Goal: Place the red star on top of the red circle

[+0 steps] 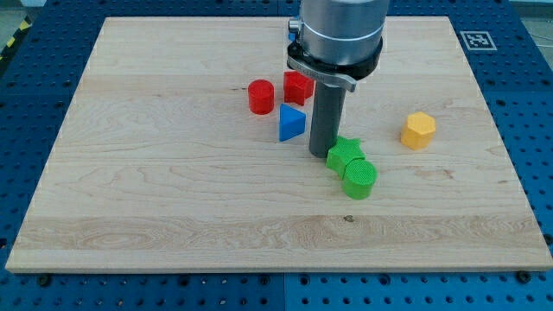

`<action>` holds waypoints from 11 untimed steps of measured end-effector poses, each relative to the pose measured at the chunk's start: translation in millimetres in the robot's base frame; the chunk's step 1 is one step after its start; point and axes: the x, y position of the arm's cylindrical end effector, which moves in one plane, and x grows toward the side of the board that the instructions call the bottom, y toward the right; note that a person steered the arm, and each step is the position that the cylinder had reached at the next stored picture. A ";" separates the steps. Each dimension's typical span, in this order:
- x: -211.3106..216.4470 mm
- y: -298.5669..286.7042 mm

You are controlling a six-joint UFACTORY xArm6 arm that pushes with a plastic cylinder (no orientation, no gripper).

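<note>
Camera view: the red star (298,87), partly hidden behind the arm, sits just right of the red circle (261,96). My tip (323,154) rests beside the green star (344,153); no hand fitted. Star probably light and rigid; push its right flank.

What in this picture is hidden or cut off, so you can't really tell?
- Red star, camera view: its right side lies behind the arm, so its full shape is unclear.
- My tip: its end sits just left of the green star; whether they touch cannot be told.
- Green star: partly covered by the green circle.
- Arm: cut off by the view's top edge.
- Red circle: fully visible.
</note>
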 end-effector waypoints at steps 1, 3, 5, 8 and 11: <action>-0.5 0.0; -75.1 0.0; -100.2 22.0; -103.0 -8.1; -118.6 -77.2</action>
